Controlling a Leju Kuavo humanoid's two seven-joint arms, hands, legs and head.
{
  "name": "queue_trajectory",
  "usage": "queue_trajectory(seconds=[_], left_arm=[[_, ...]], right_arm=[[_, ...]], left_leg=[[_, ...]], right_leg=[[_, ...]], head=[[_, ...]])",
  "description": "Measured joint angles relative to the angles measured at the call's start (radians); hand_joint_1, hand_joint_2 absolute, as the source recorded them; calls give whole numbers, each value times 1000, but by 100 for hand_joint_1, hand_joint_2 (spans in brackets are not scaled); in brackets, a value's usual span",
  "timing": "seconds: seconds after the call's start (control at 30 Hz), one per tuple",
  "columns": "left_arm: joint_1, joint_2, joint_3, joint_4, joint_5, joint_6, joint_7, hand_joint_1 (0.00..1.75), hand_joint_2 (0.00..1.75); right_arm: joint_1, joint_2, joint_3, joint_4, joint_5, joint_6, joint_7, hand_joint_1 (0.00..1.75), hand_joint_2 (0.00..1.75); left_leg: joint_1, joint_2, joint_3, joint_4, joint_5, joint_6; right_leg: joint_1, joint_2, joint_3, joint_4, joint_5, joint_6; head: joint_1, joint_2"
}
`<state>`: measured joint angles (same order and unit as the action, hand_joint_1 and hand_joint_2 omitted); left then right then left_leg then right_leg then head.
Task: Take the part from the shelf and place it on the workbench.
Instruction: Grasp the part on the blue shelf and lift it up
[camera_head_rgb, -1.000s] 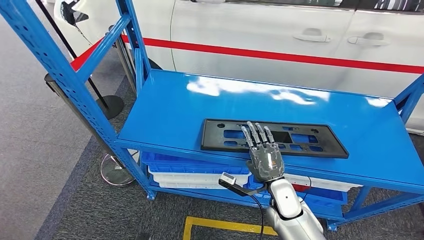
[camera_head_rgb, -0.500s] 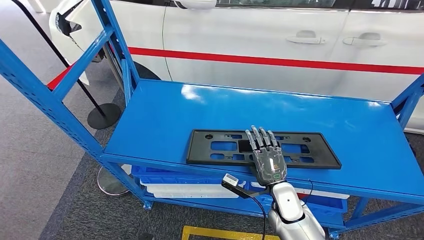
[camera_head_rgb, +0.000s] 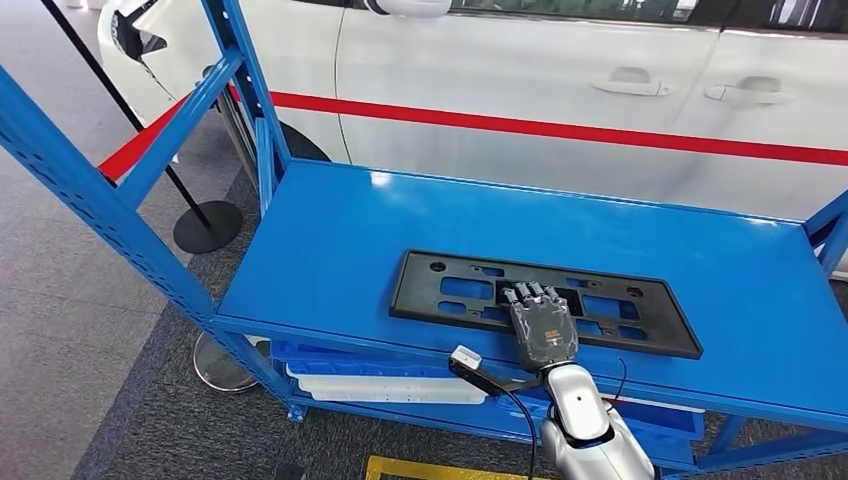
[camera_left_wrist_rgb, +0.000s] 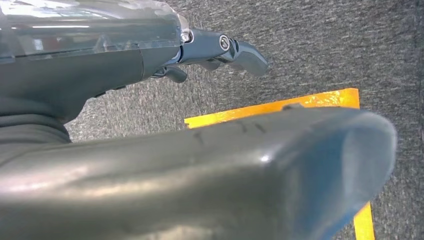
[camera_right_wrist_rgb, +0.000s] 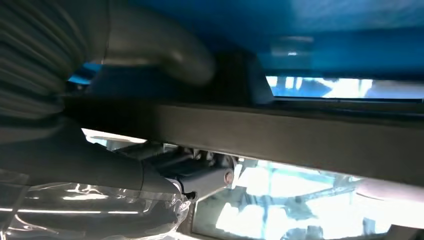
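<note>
right hand (camera_head_rgb: 541, 330) grasping the near edge of the black part (camera_head_rgb: 450, 290) on the blue shelf (camera_head_rgb: 330, 230); left hand (camera_left_wrist_rgb: 215, 47) released above the floor.

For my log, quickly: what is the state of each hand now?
Left hand: holds nothing, fingers apart.
Right hand: fingers curl onto the flat black plastic plate; grip uncertain.

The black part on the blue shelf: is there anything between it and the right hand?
No. The right hand already lies on the near edge of the black part, fingers curled over its cut-outs. Nothing else lies on the blue shelf around it.
</note>
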<state>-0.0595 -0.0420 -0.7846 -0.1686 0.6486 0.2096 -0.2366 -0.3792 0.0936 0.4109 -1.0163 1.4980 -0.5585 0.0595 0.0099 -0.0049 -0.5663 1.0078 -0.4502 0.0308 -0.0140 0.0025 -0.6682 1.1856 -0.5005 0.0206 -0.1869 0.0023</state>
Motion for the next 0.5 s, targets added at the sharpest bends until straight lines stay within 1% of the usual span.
queue_trajectory(seconds=[0.03, 0.07, 0.1, 0.13, 0.2, 0.23, 0.27, 0.3, 0.37, 0.4, 0.43, 0.47, 0.5], left_arm=[[-1, 0, 0, 0, 0, 2, 0, 0, 0], [-2, 0, 0, 0, 0, 3, 0, 0, 0], [-3, 0, 0, 0, 0, 4, 0, 0, 0], [-4, 0, 0, 0, 1, 5, 0, 0, 0], [-4, 0, -1, 0, 1, 6, -1, 0, 0], [-4, 0, -1, 0, 1, 7, -2, 0, 0], [-4, -1, -1, 0, 1, 7, -2, 0, 0], [-4, -1, -1, 0, 1, 7, -3, 0, 0], [-3, -1, -1, 0, 1, 7, -3, 0, 0], [-2, -1, -1, 0, 1, 7, -3, 0, 0], [-1, -1, -1, 0, 1, 7, -3, 0, 0], [-1, -1, -2, 0, 1, 7, -3, 0, 0], [-1, -1, -3, 0, 1, 7, -3, 0, 0]], right_arm=[[0, 0, -1, 0, -5, 3, 0, 175, 175], [-1, 0, -2, 0, -10, 5, 0, 175, 175], [-1, -1, -4, 0, -15, 5, 1, 175, 175], [-2, -1, -5, 0, -23, 4, 1, 175, 175], [-2, -1, -9, -3, -38, 0, 1, 175, 175], [-3, -2, -12, -5, -44, -2, 1, 175, 175], [-3, -2, -15, -7, -48, -3, 1, 175, 175], [-3, -2, -17, -8, -52, -4, 0, 175, 175], [1, -2, -21, -12, -70, -10, -7, 175, 175], [5, -3, -23, -19, -88, -17, -15, 175, 175], [11, -3, -27, -30, -111, -24, -26, 175, 175], [17, -4, -31, -44, -137, -32, -38, 175, 175], [22, -5, -37, -61, -167, -37, -52, 175, 175]], left_leg=[[-2, -1, 5, 1, -4, -4], [-4, -1, 7, 2, -8, -8], [-5, -2, 8, 3, -10, -13], [-7, -2, 9, 2, -12, -18], [-5, -2, 10, 2, -16, -29], [-4, -1, 7, 14, -26, -34], [-3, -1, -6, 45, -46, -39], [-1, 0, -28, 95, -74, -42], [1, 0, -92, 228, -133, -47], [1, 0, -116, 275, -144, -49], [2, 0, -125, 287, -137, -49], [2, 0, -114, 258, -110, -49], [2, 0, -87, 197, -71, -47]], right_leg=[[1, 0, 29, -68, 34, -3], [3, 0, 52, -122, 55, -6], [5, 1, 65, -154, 62, -9], [8, 1, 69, -163, 58, -13], [7, 1, 72, -170, 59, -23], [5, 1, 75, -174, 59, -30], [3, -1, 78, -177, 60, -37], [3, -2, 81, -179, 60, -42], [5, -3, 82, -179, 57, -47], [7, -2, 82, -179, 57, -48], [8, -2, 84, -178, 55, -48], [9, -1, 87, -177, 54, -48], [9, 0, 90, -176, 51, -46]], head=[[0, 0], [0, 0], [0, 0], [0, 0], [0, 0], [0, 0], [0, 0], [0, 0], [0, 0], [0, 0], [0, 0], [0, 0], [0, 0]])
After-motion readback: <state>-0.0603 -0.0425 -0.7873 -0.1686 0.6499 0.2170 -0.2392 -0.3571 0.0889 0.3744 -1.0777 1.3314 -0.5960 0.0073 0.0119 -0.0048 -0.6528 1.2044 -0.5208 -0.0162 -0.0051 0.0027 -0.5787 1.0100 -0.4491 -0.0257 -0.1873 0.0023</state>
